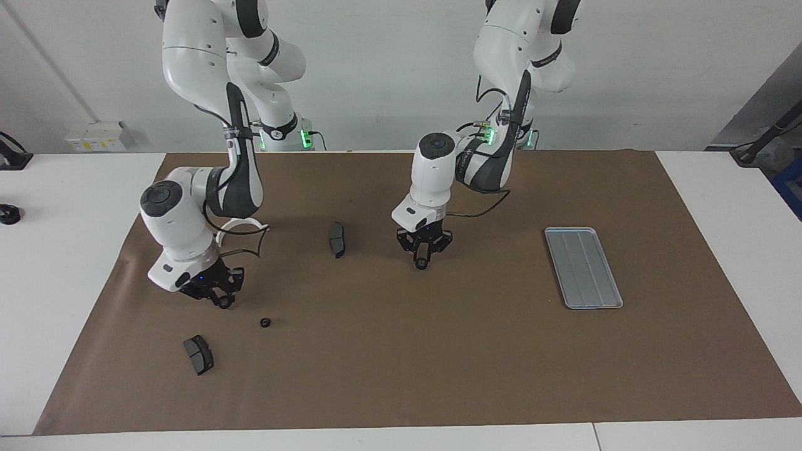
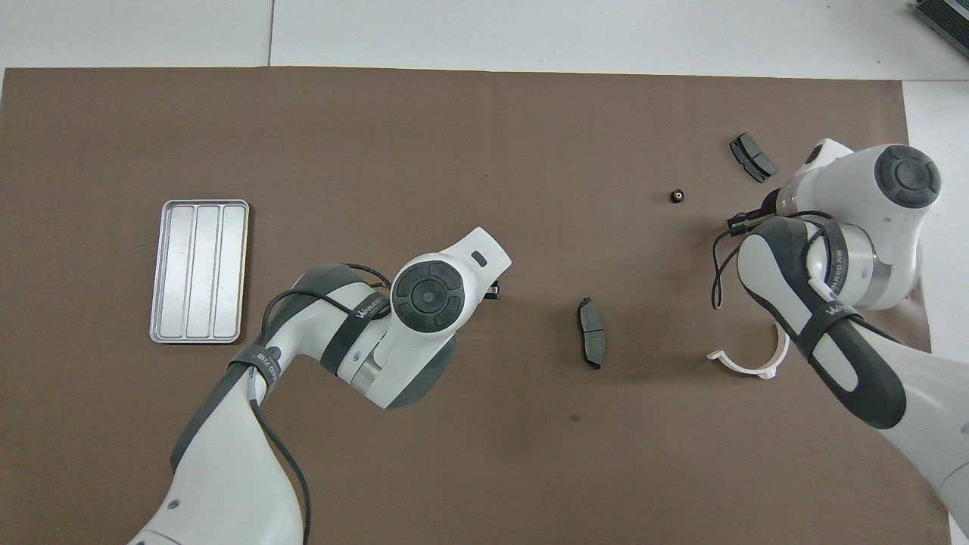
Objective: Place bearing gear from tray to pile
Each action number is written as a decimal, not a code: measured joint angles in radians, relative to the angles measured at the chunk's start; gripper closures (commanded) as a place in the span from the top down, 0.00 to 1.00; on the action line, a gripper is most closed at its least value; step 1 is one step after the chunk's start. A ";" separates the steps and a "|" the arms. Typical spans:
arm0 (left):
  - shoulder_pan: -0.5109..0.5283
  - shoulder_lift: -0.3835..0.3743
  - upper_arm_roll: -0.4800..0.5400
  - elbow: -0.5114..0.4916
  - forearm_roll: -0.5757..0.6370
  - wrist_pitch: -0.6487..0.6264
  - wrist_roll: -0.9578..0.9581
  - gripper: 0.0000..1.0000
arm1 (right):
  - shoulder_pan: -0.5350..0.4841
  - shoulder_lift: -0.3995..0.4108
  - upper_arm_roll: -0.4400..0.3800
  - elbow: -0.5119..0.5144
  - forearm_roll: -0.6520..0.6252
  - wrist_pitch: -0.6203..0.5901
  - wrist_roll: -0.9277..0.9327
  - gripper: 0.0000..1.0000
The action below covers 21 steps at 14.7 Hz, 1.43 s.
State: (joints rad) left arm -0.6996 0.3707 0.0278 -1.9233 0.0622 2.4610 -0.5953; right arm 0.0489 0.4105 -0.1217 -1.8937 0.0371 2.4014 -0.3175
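Handling: small black round gear point(image 1: 265, 322) is light, rolls; pinch its rim.
Left gripper point(image 1: 421, 262), right gripper point(image 1: 223, 300): you cannot tell how open.

A brown paper sheet point(image 1: 401, 376) lies spread under the left claw point(image 1: 422, 262) and the right claw point(image 1: 224, 302), covering most of a white tabletop point(image 1: 62, 282). At the right claw's end of the table, well apart from it, sit a pale box point(image 1: 99, 136) by the wall and a small black object point(image 1: 9, 214). A dark stand point(image 1: 761, 141) is at the left claw's end.
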 measured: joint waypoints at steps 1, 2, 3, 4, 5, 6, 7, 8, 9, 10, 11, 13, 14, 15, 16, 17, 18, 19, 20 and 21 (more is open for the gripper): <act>0.000 0.000 0.000 0.004 0.000 0.001 0.000 1.00 | -0.003 0.003 0.000 -0.004 0.000 0.006 -0.001 1.00; 0.000 -0.001 0.003 0.011 0.000 0.002 -0.001 1.00 | -0.003 0.004 0.000 -0.005 0.000 0.008 -0.001 1.00; 0.001 -0.003 0.008 0.017 0.000 0.002 -0.001 1.00 | -0.003 0.003 0.002 -0.003 0.000 0.008 -0.001 1.00; 0.002 -0.009 0.014 0.023 0.000 0.002 -0.001 1.00 | -0.002 -0.001 0.007 0.002 0.001 0.008 -0.001 1.00; 0.009 -0.023 0.020 0.025 0.000 0.002 -0.001 1.00 | 0.002 -0.011 0.015 0.009 0.003 0.000 0.006 1.00; 0.023 -0.043 0.025 0.025 0.000 -0.004 0.000 1.00 | 0.016 -0.026 0.022 0.022 0.004 -0.027 0.039 1.00; 0.042 -0.069 0.027 0.024 0.000 -0.025 0.008 1.00 | 0.046 -0.044 0.026 0.041 0.004 -0.075 0.104 1.00; 0.063 -0.097 0.029 0.024 0.000 -0.065 0.025 1.00 | 0.088 -0.061 0.028 0.064 0.004 -0.130 0.194 1.00; 0.086 -0.125 0.030 0.023 0.000 -0.112 0.054 1.00 | 0.134 -0.075 0.029 0.085 0.003 -0.174 0.281 1.00; 0.111 -0.151 0.031 0.021 0.000 -0.158 0.093 1.00 | 0.184 -0.082 0.030 0.103 0.003 -0.203 0.362 1.00; 0.135 -0.175 0.032 0.017 0.000 -0.192 0.127 1.00 | 0.232 -0.086 0.032 0.116 0.002 -0.215 0.434 1.00; 0.188 -0.215 0.033 0.011 0.000 -0.242 0.199 1.00 | 0.326 -0.086 0.035 0.122 0.002 -0.220 0.565 1.00; 0.212 -0.230 0.034 0.009 0.000 -0.266 0.228 1.00 | 0.371 -0.084 0.035 0.123 0.002 -0.220 0.622 1.00; 0.237 -0.244 0.034 0.006 0.000 -0.286 0.252 1.00 | 0.413 -0.083 0.036 0.124 0.002 -0.219 0.669 1.00; 0.263 -0.256 0.034 0.006 0.000 -0.301 0.281 1.00 | 0.446 -0.079 0.036 0.129 0.002 -0.219 0.703 1.00; 0.289 -0.269 0.034 0.006 0.000 -0.315 0.318 1.00 | 0.474 -0.068 0.036 0.141 0.002 -0.218 0.736 1.00; 0.316 -0.284 0.035 0.006 0.000 -0.334 0.352 1.00 | 0.503 -0.048 0.036 0.159 0.002 -0.214 0.779 1.00; 0.341 -0.300 0.035 0.006 0.000 -0.356 0.381 1.00 | 0.534 -0.016 0.037 0.183 0.002 -0.204 0.826 1.00; 0.366 -0.318 0.034 0.006 0.000 -0.378 0.416 1.00 | 0.567 0.024 0.037 0.212 0.002 -0.186 0.871 1.00; 0.390 -0.335 0.034 0.007 -0.001 -0.394 0.450 1.00 | 0.593 0.062 0.037 0.236 0.002 -0.158 0.900 1.00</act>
State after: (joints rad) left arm -0.3093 0.0355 0.0621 -1.9166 0.0608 2.0667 -0.1455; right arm 0.6423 0.4726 -0.0847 -1.6582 0.0389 2.2433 0.5827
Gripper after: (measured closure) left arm 0.000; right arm 0.000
